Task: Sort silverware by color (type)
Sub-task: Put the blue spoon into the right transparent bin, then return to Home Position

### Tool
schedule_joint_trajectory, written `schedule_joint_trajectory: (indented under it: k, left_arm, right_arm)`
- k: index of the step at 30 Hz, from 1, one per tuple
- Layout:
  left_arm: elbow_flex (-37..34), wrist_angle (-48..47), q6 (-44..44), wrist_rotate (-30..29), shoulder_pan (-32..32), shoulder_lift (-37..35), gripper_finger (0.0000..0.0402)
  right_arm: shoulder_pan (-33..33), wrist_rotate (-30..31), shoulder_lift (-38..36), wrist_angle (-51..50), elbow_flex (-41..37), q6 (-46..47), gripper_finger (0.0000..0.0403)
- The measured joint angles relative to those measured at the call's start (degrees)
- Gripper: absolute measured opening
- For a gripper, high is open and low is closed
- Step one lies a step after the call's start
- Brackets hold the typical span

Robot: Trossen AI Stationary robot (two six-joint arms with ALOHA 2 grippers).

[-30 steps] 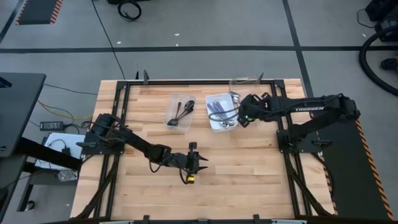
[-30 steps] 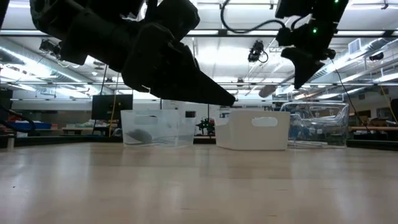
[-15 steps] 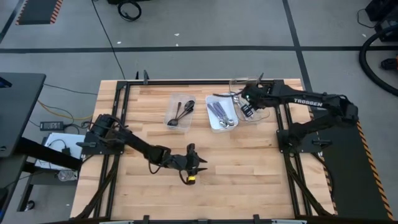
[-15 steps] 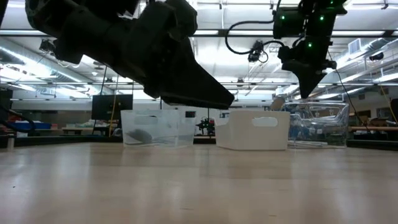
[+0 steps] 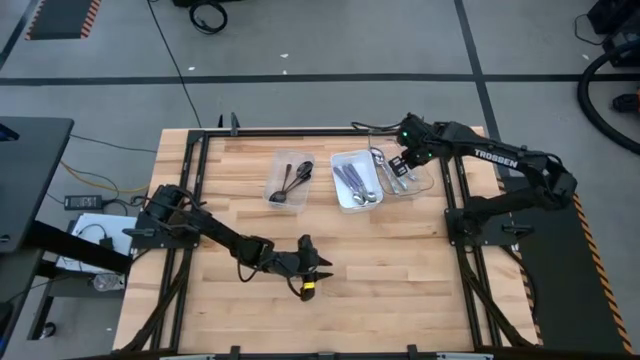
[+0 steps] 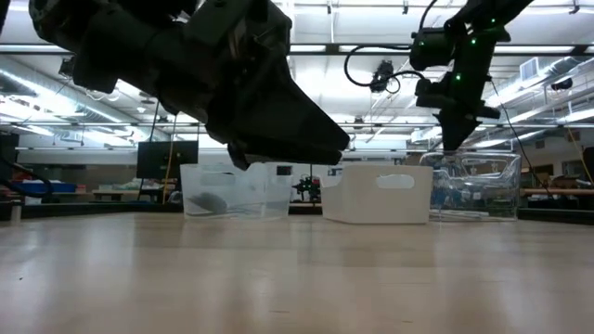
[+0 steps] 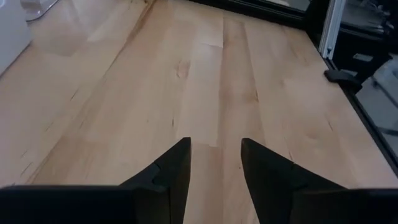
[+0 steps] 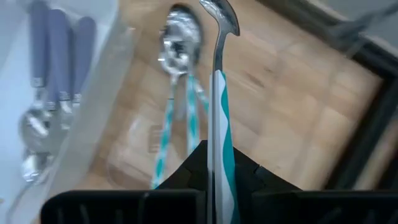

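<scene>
Light is bright and even, coming from ceiling strips that show across the top of the low view. On the table point(image 5: 380, 260) the high view shows only faint, soft shadows under the arms. In the low view the left arm point(image 6: 186, 65) is a near-black silhouette against the lit ceiling. The right wrist view is soft: the tray point(image 8: 74, 124) is blurred, and the spoon point(image 8: 219, 93) carries glare on its bowl. The left wrist view is fairly sharp, its far corners washed out.

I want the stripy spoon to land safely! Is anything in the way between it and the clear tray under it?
Nothing visible. The right gripper holds the teal-striped spoon above the clear tray, where a few matching spoons already lie.
</scene>
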Motion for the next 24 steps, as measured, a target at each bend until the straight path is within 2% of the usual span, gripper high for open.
schedule_joint_trajectory:
  k: [6, 14, 19, 24]
  left_arm:
    - [0.02, -0.94, -1.31, -0.02, -1.39, -0.05, 0.0148]
    - [0.04, -14.3, -1.22, 0.14, -1.28, -7.44, 0.0148]
    - [0.04, -18.84, -1.44, 0.16, 0.87, -10.17, 0.0148]
    - [0.04, -19.87, -2.36, 0.15, 3.28, -10.26, 0.0148]
  right_arm:
    - [-0.43, -2.99, 0.02, 7.21, -5.11, -1.4, 0.0033]
    - [-0.38, -3.79, 0.04, 10.3, -9.13, -2.84, 0.0044]
    - [0.09, -5.48, 0.04, 14.28, -12.26, -4.21, 0.0084]
    - [1.56, -6.39, 0.04, 17.12, -14.53, -4.88, 0.0144]
